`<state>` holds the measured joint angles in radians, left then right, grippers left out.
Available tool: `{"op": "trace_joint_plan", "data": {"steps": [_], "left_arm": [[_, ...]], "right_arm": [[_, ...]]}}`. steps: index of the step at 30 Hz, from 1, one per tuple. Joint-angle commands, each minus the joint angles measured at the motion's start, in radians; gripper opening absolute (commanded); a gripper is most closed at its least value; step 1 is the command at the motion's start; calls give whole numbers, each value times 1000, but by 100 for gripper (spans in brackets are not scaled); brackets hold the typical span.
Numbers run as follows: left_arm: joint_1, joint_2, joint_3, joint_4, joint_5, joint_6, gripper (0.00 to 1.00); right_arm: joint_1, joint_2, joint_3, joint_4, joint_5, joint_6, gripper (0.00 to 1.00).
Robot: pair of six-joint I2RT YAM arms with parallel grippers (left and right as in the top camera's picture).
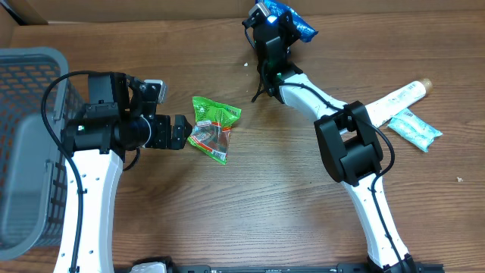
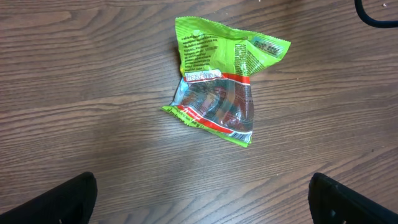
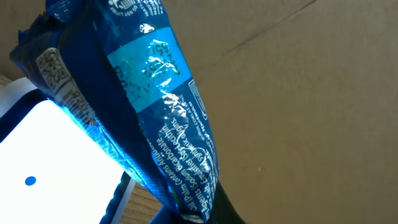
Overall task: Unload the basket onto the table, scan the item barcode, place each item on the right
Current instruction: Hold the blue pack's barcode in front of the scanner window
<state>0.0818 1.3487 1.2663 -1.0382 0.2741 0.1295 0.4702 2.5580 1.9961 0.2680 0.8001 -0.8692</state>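
Blue packet (image 3: 161,106) fills our right wrist view, clenched in our right gripper (image 1: 274,30) beside a white device (image 3: 37,155), likely the scanner. We judge scanning is underway; next we must turn its barcode toward that. Our left gripper (image 1: 183,133) gapes empty beside a green bag (image 1: 214,127).

Overhead: fixed above, facing straight down, whole table (image 1: 250,220) covered. Left wrist: low, angled down, near green packet (image 2: 217,93); same packet (image 1: 214,129) seen overhead. Right wrist: pressed close to blue packet (image 3: 155,112), likewise overhead (image 1: 299,23).
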Motion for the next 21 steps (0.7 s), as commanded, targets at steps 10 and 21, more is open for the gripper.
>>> {"op": "trace_joint_plan", "data": {"steps": [10, 21], "left_arm": [[-3, 6, -1, 3, 7, -14, 99], [-3, 6, -1, 3, 7, -14, 100]], "right_arm": [[-8, 2, 20, 45, 52, 1, 4], [43, -164, 20, -35, 56, 6, 4]]}}
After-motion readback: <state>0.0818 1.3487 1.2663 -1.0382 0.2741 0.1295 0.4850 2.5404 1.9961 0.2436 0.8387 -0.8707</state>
